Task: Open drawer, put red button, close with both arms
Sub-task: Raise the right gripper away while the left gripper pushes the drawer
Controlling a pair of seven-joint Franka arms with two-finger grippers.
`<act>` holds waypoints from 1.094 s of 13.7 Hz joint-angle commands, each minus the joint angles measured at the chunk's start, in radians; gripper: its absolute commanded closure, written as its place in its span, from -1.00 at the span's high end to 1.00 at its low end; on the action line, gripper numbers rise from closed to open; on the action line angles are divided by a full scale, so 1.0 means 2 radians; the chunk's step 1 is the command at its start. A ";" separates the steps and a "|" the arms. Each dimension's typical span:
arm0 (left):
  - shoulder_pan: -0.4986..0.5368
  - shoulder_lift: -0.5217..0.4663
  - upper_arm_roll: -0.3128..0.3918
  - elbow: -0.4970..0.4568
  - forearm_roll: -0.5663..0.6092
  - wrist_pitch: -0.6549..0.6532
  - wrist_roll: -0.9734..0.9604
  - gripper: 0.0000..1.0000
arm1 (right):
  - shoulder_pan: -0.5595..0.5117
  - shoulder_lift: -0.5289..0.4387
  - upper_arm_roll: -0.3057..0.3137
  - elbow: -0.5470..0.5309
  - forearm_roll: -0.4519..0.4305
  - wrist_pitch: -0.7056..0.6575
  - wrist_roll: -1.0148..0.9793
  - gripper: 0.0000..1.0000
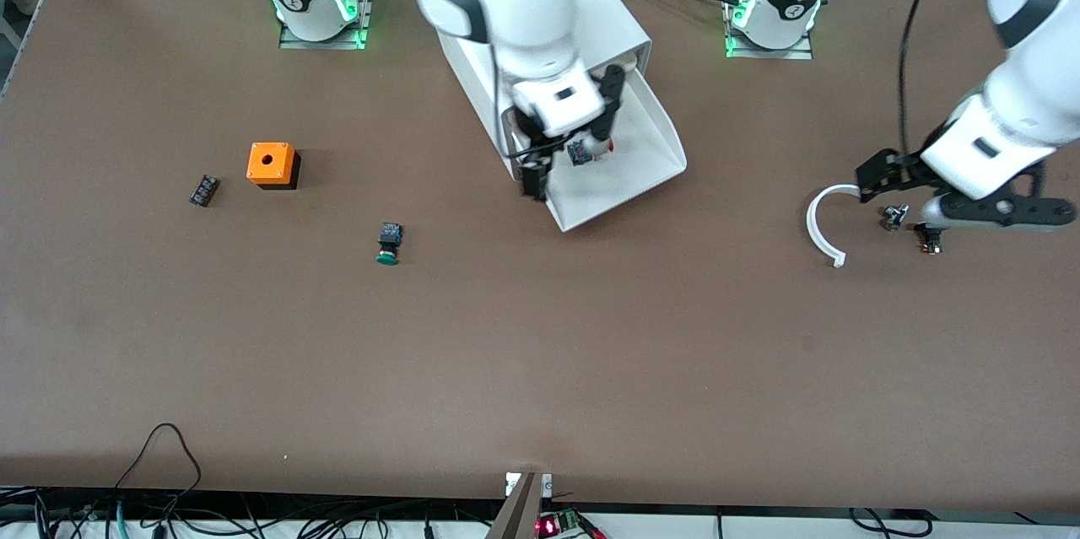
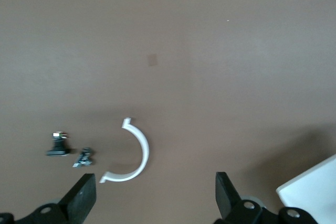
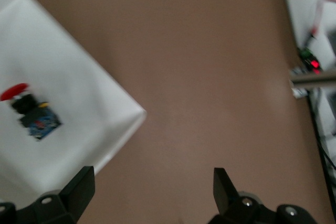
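The drawer [image 1: 629,176] stands pulled out of the white cabinet [image 1: 620,16]. The red button [image 1: 591,149] lies on its side in the drawer, red cap and black body showing [image 3: 32,115] on the white drawer floor [image 3: 68,77]. My right gripper [image 1: 576,134] hangs over the drawer, open, with nothing between its fingers [image 3: 152,192]. My left gripper [image 1: 962,202] waits open and empty [image 2: 155,198] high over the table at the left arm's end, apart from the drawer, whose corner shows in the left wrist view [image 2: 315,192].
A white curved clamp [image 1: 823,227] and two small metal fittings [image 1: 894,217] lie under the left gripper. Toward the right arm's end sit a green-capped button [image 1: 389,244], an orange box [image 1: 272,164] and a small black part [image 1: 204,190].
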 commanded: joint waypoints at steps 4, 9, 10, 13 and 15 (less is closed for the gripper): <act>-0.008 0.051 -0.065 -0.077 0.006 0.140 -0.181 1.00 | -0.111 -0.042 0.005 -0.023 0.026 -0.009 0.191 1.00; -0.058 0.114 -0.071 -0.143 0.012 0.323 -0.309 1.00 | -0.208 -0.076 0.000 -0.090 0.044 -0.032 0.403 1.00; -0.066 0.124 -0.070 -0.144 0.012 0.329 -0.339 1.00 | -0.221 -0.084 -0.002 -0.090 0.046 -0.058 0.417 1.00; -0.087 0.122 -0.072 -0.189 0.009 0.371 -0.377 1.00 | -0.280 -0.110 -0.002 -0.100 0.063 -0.093 0.421 1.00; -0.095 0.121 -0.073 -0.220 0.006 0.390 -0.382 1.00 | -0.310 -0.127 -0.005 -0.108 0.096 -0.099 0.422 1.00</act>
